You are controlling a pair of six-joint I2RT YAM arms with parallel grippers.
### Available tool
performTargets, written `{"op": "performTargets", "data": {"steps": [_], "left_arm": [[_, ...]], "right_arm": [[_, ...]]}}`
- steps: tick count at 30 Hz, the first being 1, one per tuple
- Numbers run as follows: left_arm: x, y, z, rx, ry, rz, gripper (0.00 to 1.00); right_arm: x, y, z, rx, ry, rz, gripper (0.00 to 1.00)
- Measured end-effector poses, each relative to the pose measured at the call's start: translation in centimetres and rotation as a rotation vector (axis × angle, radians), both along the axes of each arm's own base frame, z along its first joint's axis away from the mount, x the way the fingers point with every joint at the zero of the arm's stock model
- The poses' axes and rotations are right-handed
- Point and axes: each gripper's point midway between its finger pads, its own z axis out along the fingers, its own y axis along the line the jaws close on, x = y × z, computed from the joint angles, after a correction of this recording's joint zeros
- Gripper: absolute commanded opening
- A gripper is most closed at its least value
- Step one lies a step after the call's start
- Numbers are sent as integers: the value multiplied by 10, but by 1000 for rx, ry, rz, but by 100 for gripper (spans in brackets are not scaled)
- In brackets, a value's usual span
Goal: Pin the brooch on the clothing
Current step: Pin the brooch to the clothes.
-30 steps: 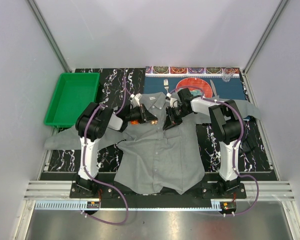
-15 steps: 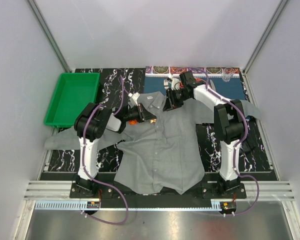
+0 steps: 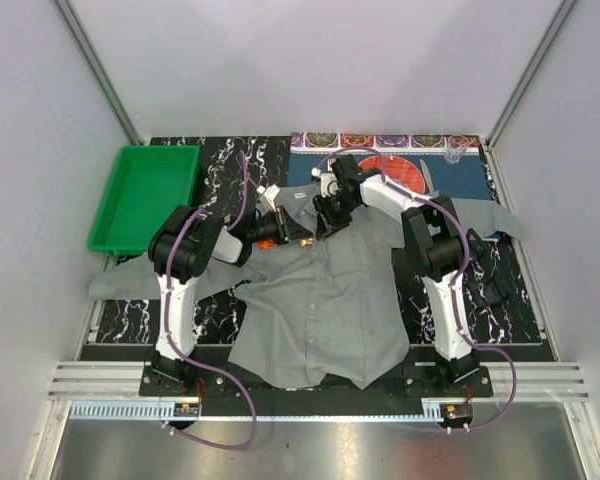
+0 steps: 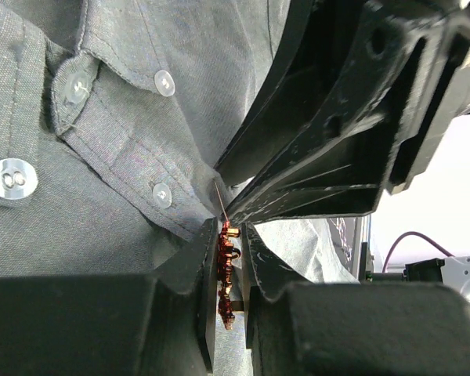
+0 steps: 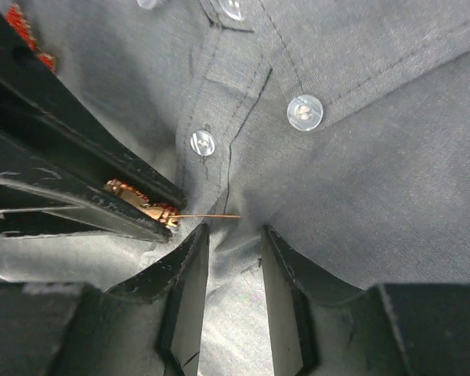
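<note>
The grey shirt (image 3: 320, 310) lies flat, collar toward the far side. My left gripper (image 3: 302, 238) is shut on the red-gold brooch (image 4: 225, 262), held edge-on just below the collar, pin bared. My right gripper (image 3: 325, 215) meets it tip to tip from the far right. In the right wrist view the right gripper (image 5: 235, 235) has narrow jaws with a raised fold of shirt (image 5: 376, 157) between them. The brooch (image 5: 137, 200) shows there in the left gripper's fingers (image 5: 63, 157), and its pin tip touches that fold by the button placket. The right gripper's fingers (image 4: 313, 157) fill the upper right of the left wrist view.
A green tray (image 3: 145, 195) stands at the far left. A blue placemat (image 3: 460, 175) with a red plate (image 3: 395, 168) and a fork (image 3: 332, 168) lies behind the collar. White walls enclose the table on three sides.
My right gripper left the shirt's chest, swung up toward the placemat, then came back left to the collar, against the left gripper. The left gripper and brooch stayed put.
</note>
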Motion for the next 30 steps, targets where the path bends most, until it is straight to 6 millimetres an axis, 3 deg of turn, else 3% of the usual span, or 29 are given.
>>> {"op": "performTargets", "data": {"steps": [4, 10, 22, 30], "left_arm": [[0, 0, 0, 0, 0, -1, 0], [0, 0, 0, 0, -1, -2, 0], [-1, 0, -2, 11, -6, -6, 0], [-2, 1, -6, 23, -1, -9, 0]], "right_arm": [[-3, -1, -7, -27, 11, -1, 38], [-1, -2, -5, -21, 22, -27, 49], [8, -9, 5, 53, 71, -89, 37], [19, 0, 15, 76, 45, -102, 37]]}}
